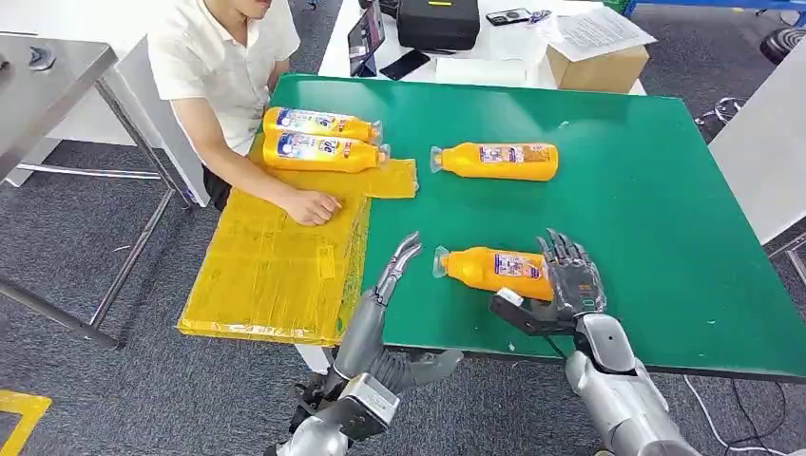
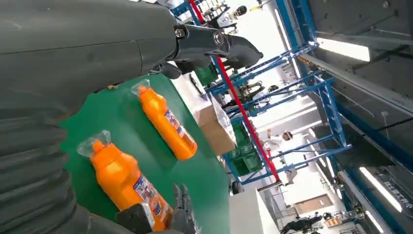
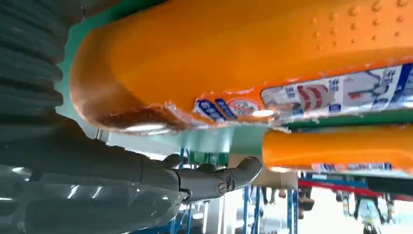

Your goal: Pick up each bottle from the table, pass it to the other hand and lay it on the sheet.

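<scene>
The right hand lay around the base of the near bottle by the table's front edge, fingers not visibly closed, and needed a firm wrap before lifting toward the spread, empty left hand.

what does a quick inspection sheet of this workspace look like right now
surface: green table, yellow sheet over its left edge
job's things: two bottles on the sheet; far bottle and near bottle on the green
clutter: nothing seen on the green
hands: right hand at the near bottle's base, grip unclear; left hand open beside its cap
cables: several on the floor at right
surroundings: person with a hand on the sheet; box, black case behind
</scene>
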Robot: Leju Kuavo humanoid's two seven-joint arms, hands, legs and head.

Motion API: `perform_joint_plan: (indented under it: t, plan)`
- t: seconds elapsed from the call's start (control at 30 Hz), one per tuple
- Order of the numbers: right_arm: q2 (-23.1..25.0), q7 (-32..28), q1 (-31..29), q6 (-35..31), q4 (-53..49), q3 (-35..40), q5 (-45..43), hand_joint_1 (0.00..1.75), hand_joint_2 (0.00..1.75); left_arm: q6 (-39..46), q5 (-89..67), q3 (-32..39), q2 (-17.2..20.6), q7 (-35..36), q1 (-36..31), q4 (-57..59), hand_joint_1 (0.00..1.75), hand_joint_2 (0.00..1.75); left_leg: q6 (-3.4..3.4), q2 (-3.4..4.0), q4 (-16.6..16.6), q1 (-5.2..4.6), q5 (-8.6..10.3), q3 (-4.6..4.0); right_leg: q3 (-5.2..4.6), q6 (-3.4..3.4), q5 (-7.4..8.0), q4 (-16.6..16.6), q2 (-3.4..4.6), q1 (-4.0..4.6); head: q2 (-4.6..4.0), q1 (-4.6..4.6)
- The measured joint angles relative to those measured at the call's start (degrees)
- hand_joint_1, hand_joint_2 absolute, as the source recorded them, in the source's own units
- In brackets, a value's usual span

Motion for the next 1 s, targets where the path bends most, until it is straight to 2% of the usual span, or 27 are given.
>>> perform_joint_plan:
  t: [0.07, 0.23, 0.3, 0.43, 0.47, 0.6, 1.0]
  plan:
    - [0.00, 1.93, -0.75, 3.80, 0.77, 0.29, -0.66, 1.75, 1.75, 0.11, 0.07, -0.04, 0.00, 0.13, 0.00, 0.00, 0.00, 1.75, 0.00, 0.01, 0.00, 0.00, 0.00, 0.02, 0.00, 0.00, 0.00, -0.01, 0.01, 0.00, 0.00, 0.00]
    - [-1.18, 9.83, -5.08, 17.59, 4.50, 2.32, -2.56, 1.75, 1.75, 0.46, -0.35, -0.04, 0.00, 1.00, -0.02, 0.00, 0.00, 1.75, 0.02, 0.08, 0.00, 0.00, -0.03, 0.38, 0.20, 0.00, 0.00, -0.05, 0.07, -0.01, 0.00, 0.00]
    - [-1.77, 11.15, -6.30, 20.61, 5.55, 2.77, -3.38, 1.75, 1.75, 0.46, -0.48, -0.02, 0.00, 1.20, -0.01, 0.00, 0.00, 1.75, 0.03, -0.01, 0.00, 0.01, -0.02, 0.52, 0.03, 0.01, -0.04, -0.12, 0.02, 0.00, 0.00, 0.02]
    - [-2.71, 11.35, -7.14, 22.37, 6.38, 3.19, -5.54, 1.75, 1.75, 0.24, -0.79, 0.00, 0.00, 1.42, -0.01, 0.00, 0.00, 1.75, 0.17, -0.08, 0.00, 0.00, -0.12, 0.79, 0.41, 0.13, -0.14, -0.17, -0.07, 0.00, 0.00, 0.02]
    - [-2.95, 10.82, -7.13, 22.43, 6.38, 3.21, -6.28, 1.75, 1.75, 0.15, -0.76, -0.02, 0.00, 1.49, -0.01, 0.00, 0.00, 1.75, 0.19, -0.08, 0.00, 0.00, -0.10, 0.79, 0.80, 0.16, -0.11, -0.18, -0.07, -0.01, 0.00, 0.04]
    - [-4.65, 7.20, -7.06, 25.23, 5.88, 3.21, -11.69, 1.75, 1.75, -1.57, 0.94, 0.02, 0.00, 2.34, -0.01, 0.00, 0.00, 1.75, 0.23, -0.07, 0.00, 0.00, -0.09, 0.98, 1.04, 0.20, -0.08, -0.26, -0.06, -0.01, 0.00, 0.04]
    - [-7.23, 7.08, -5.24, 26.67, 2.24, 3.41, -14.58, 1.75, 1.75, -2.84, 1.42, 0.11, 0.00, 2.51, 0.04, -0.09, 0.00, 1.75, 0.25, -0.09, 0.00, 0.00, -0.10, 1.02, 1.10, 0.21, -0.07, -0.29, -0.07, -0.01, 0.00, 0.02]
